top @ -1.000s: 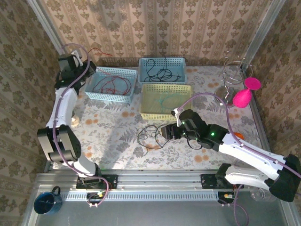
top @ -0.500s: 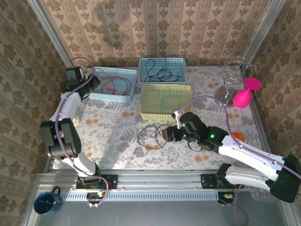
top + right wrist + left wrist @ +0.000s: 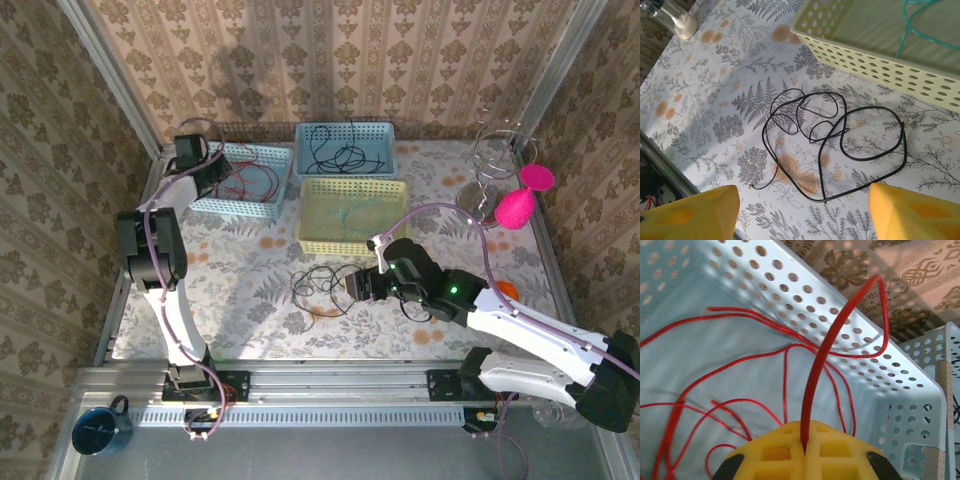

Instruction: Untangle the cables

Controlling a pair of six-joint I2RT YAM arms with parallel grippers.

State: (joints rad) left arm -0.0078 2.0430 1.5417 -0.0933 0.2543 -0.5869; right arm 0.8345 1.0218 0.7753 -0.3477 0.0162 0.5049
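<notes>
Since the left end effector [image 3: 805, 442] pinches a red cable [image 3: 837, 335] above the blue basket [image 3: 875, 380], it seems wise to lower it inside before letting go, while the right end effector [image 3: 802, 212], spread over the black cable [image 3: 902, 135] on the worktop [image 3: 715, 100], hovers.

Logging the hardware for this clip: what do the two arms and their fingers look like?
The left arm and right arm both have white links and black joint housings, each trailed by a lilac hose. A green light glows on the right arm. The left fingers and right fingers are yellow with moulded recesses.
</notes>
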